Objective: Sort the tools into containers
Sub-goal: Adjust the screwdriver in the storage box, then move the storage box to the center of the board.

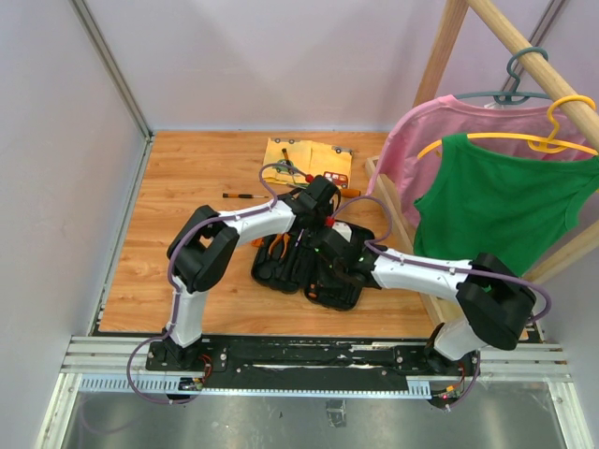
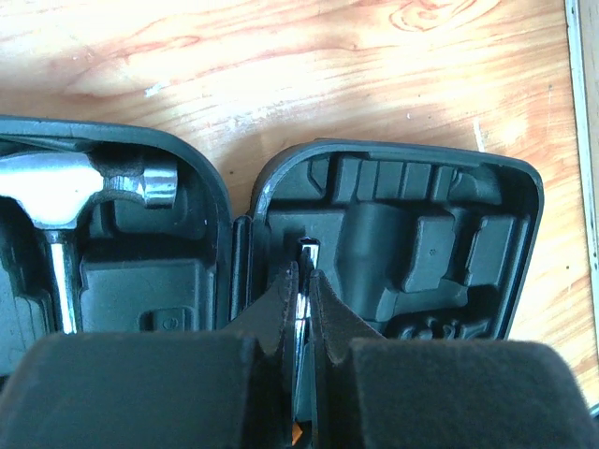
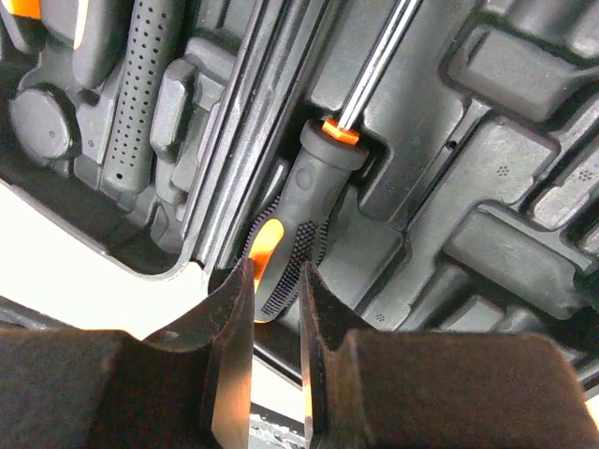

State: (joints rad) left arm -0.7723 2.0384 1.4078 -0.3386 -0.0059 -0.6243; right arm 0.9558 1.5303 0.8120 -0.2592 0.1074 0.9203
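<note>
The black tool case (image 1: 281,278) lies open mid-table, and both arms meet above it. My left gripper (image 2: 301,276) is shut on the steel shaft of a screwdriver (image 2: 306,254) over the case's right half (image 2: 421,243). In the right wrist view that orange-and-black screwdriver (image 3: 314,201) lies in a moulded slot. My right gripper (image 3: 273,271) is closed on the butt of its handle. The steel claw hammer (image 2: 56,192) rests in the other half. Orange-handled pliers (image 1: 278,245) also sit in the case.
Behind the case lies a yellow cloth (image 1: 309,154) with small tools on it. A thin dark screwdriver (image 1: 245,195) lies on the wood to its left. The wooden rack (image 1: 398,220) with pink and green shirts (image 1: 496,206) stands close on the right.
</note>
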